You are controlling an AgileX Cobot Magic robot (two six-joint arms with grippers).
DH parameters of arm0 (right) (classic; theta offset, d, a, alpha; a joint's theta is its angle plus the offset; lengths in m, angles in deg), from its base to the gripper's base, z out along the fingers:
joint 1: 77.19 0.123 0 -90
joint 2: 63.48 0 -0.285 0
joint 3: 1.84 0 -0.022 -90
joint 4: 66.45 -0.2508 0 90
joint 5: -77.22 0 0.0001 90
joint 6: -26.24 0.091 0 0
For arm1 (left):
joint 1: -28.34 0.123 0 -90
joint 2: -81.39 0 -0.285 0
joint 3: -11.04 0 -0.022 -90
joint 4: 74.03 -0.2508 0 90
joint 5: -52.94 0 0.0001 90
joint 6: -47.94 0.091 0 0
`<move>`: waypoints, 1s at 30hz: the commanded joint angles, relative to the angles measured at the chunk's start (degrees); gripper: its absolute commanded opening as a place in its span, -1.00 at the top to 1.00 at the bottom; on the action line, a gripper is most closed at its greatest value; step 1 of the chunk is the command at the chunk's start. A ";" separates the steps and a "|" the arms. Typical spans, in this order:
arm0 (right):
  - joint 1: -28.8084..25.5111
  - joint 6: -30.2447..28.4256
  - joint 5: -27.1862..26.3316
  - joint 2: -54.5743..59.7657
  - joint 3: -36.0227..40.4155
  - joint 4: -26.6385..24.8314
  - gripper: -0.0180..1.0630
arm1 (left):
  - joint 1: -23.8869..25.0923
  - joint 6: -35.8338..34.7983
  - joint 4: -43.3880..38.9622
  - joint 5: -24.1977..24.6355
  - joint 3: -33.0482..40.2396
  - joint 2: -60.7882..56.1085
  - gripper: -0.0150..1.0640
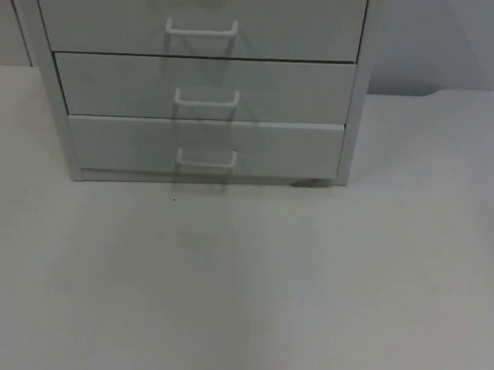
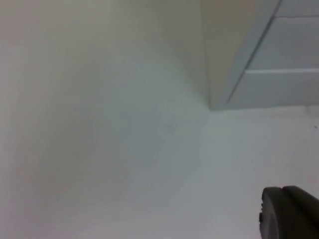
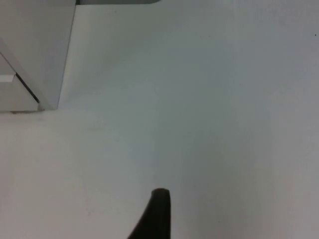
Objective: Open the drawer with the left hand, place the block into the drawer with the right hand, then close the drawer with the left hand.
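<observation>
Drawer unit: I see a white three-drawer cabinet (image 1: 203, 75) standing at the back of the worktop (image 1: 241, 292), against the grey wall.
Drawers: all three fronts look pushed in; the bottom drawer (image 1: 203, 145) sits flush, or close to it.
Handles: each front carries a white bar handle; the bottom handle (image 1: 206, 157) lies with its long axis running left to right, roughly on the cabinet's midline.
Left hand: one black fingertip (image 2: 289, 214) shows in my left wrist view, over bare worktop, with the cabinet's left front corner (image 2: 219, 102) ahead of it and off to one side. The hand is shut.
Right hand: one black fingertip (image 3: 157, 214) shows over the worktop, the cabinet's right front corner (image 3: 42, 102) ahead. Width: cannot tell.
Block: I cannot find it.
Key relation: I judge the handle lies forward and inward from the left hand, so the reach must come to the cabinet's front face.
</observation>
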 commanded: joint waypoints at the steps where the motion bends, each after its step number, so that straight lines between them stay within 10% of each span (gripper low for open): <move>1: -0.08 -1.57 0.11 -0.28 0.00 -1.49 -0.52 | 0.07 1.54 2.38 0.51 0.27 -0.83 0.98; 9: -0.08 -21.42 -0.18 -5.32 0.00 -18.27 -0.52 | 0.07 8.64 9.49 3.47 0.27 -10.58 0.98; 18: -0.08 -24.94 2.27 -14.60 0.00 -19.23 -0.52 | 0.07 12.06 13.36 7.49 0.27 -24.21 0.98; 25: -0.19 -17.81 3.71 -20.96 2.42 -13.99 -0.51 | 0.07 12.19 13.25 11.35 0.31 -33.06 0.98; 30: -0.19 0.38 8.29 -26.97 4.23 2.97 -0.45 | 0.07 12.19 12.22 16.36 0.31 -38.47 0.98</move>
